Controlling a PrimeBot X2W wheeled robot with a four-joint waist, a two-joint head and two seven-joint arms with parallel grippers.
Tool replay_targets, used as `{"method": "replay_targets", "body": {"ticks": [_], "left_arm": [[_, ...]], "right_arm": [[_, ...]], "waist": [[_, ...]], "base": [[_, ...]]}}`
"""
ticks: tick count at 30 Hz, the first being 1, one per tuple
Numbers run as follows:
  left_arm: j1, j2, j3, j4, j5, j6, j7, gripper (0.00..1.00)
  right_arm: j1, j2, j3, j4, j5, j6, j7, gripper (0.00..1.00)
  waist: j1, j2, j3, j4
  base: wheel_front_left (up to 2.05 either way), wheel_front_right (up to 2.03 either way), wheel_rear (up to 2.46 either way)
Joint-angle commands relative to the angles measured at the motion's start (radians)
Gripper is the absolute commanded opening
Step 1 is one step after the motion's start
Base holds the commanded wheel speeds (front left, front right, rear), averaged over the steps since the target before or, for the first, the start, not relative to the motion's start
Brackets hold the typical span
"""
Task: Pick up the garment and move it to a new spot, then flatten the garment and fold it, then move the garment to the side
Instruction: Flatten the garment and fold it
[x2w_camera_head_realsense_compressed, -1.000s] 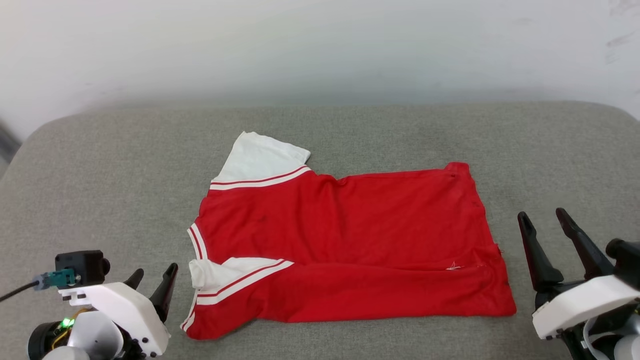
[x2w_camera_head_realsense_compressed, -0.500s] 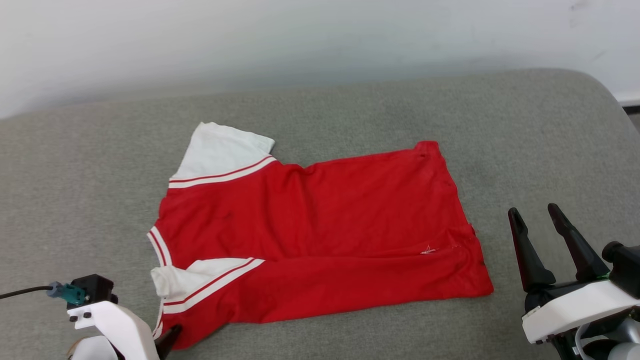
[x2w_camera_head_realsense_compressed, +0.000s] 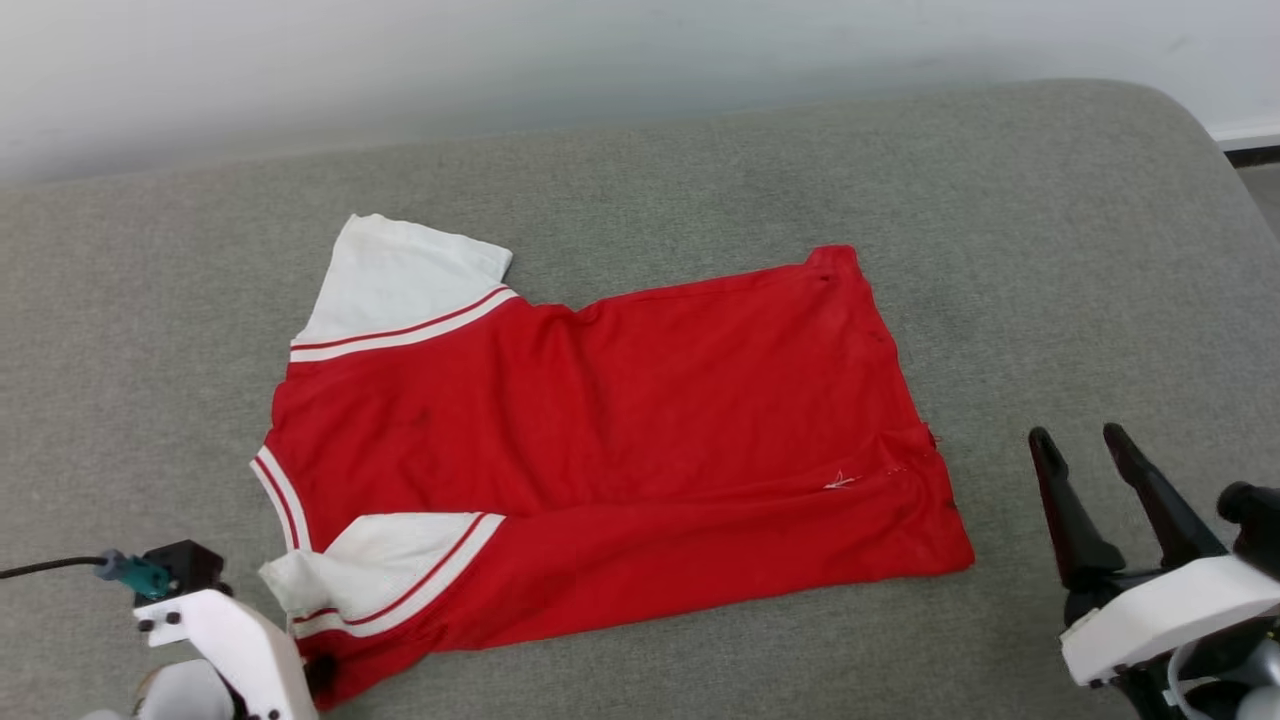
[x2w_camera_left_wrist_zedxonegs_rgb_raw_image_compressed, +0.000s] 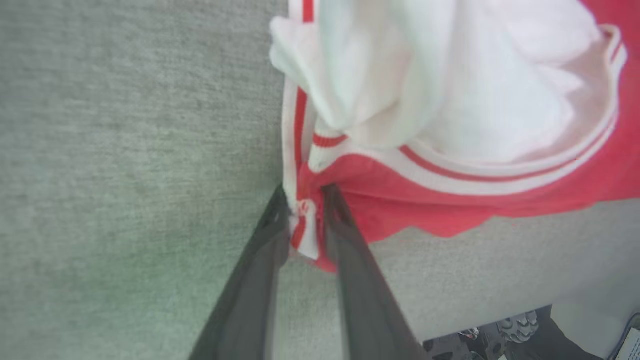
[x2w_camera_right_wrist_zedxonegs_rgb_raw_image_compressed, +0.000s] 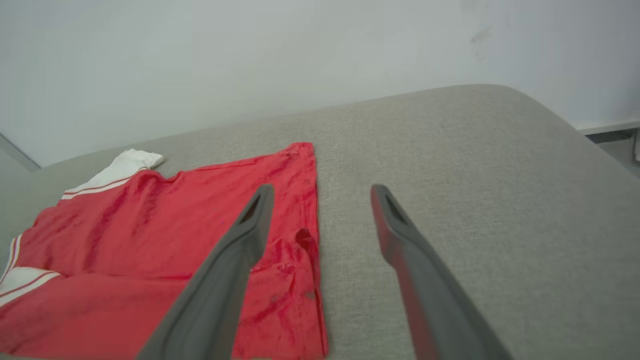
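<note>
the red jersey-style garment with white sleeves and red-and-white striped trim (x2w_camera_head_realsense_compressed: 620, 420) lay spread across the middle of the grey woven cushion (x2w_camera_head_realsense_compressed: 700, 150), no lettering showing, collar end toward the robot's left and hem toward its right. its near sleeve was bunched and folded in over the body, so it was not yet flat. the left claw (x2w_camera_left_wrist_zedxonegs_rgb_raw_image_compressed: 305, 220) had its two dark fingers pinching the striped trim at the near left corner, low against the cushion; that looked like a corner grip taken so the cloth could be lifted or dragged by a firm seam rather than by loose fabric. the right claw (x2w_camera_head_realsense_compressed: 1078, 435) hung with fingers spread wide, holding nothing, just beside the hem edge and above bare cushion, probably waiting to take the opposite end. the gripped corner sat near the cushion's front edge, where the left wrist view showed the drop-off, so little room lay that way. bare cushion stretched wide beyond the garment toward the pale wall (x2w_camera_head_realsense_compressed: 500, 50) and to the right, up to the rounded far corner.
</note>
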Motion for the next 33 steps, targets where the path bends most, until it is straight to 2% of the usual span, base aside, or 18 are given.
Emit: {"method": "replay_targets", "body": {"ticks": [1,5,12,14,27,28,29,30,33], "left_arm": [[0.012,-0.059,-0.040,0.032,-0.010,-0.019,-0.004,0.00],[-0.012,-0.043,-0.007,0.021,0.011,-0.026,-0.063,0.00],[-0.041,-0.012,0.013,-0.077,0.064,-0.011,-0.121,0.00],[-0.052,-0.006,0.010,-0.110,0.079,-0.005,-0.125,0.00],[-0.092,-0.020,-0.012,-0.198,0.129,0.020,-0.148,0.00],[-0.092,-0.021,-0.013,-0.199,0.129,0.020,-0.151,0.00],[-0.091,-0.022,-0.013,-0.198,0.131,0.021,-0.153,0.00],[-0.089,-0.025,-0.014,-0.197,0.131,0.020,-0.155,0.00],[-0.084,-0.029,-0.016,-0.192,0.130,0.019,-0.161,0.00]], "right_arm": [[-0.005,-0.010,-0.010,0.007,0.015,-0.001,0.019,1.00],[0.000,-0.036,-0.049,0.029,0.044,-0.001,0.115,1.00],[-0.016,-0.081,-0.070,0.106,0.085,-0.001,0.453,1.00],[-0.029,-0.087,-0.053,0.124,0.096,-0.001,0.518,1.00],[-0.170,-0.106,0.091,0.346,0.153,-0.001,0.609,1.00],[-0.172,-0.106,0.103,0.362,0.156,-0.001,0.619,0.66],[-0.175,-0.105,0.114,0.375,0.165,-0.001,0.628,0.15],[-0.177,-0.103,0.122,0.386,0.174,0.000,0.636,0.00],[-0.193,-0.112,0.134,0.400,0.185,-0.001,0.643,0.00]], "waist": [[0.0001,0.0000,-0.006,0.011],[0.0001,0.0000,-0.024,0.034],[0.0001,0.0000,-0.031,0.081],[0.0001,0.0000,-0.023,0.097],[0.0001,0.0000,0.031,0.148],[0.0001,0.0000,0.031,0.149],[0.0001,0.0000,0.031,0.150],[0.0001,0.0000,0.031,0.151],[0.0001,0.0000,0.026,0.151]], "base": [[0.00,0.00,0.00],[0.00,0.00,0.00],[0.00,0.00,0.00],[0.00,0.00,0.00],[0.00,0.00,0.00],[0.00,0.00,0.00],[0.00,0.00,0.00],[0.00,0.00,0.00],[0.00,0.00,0.00]]}}
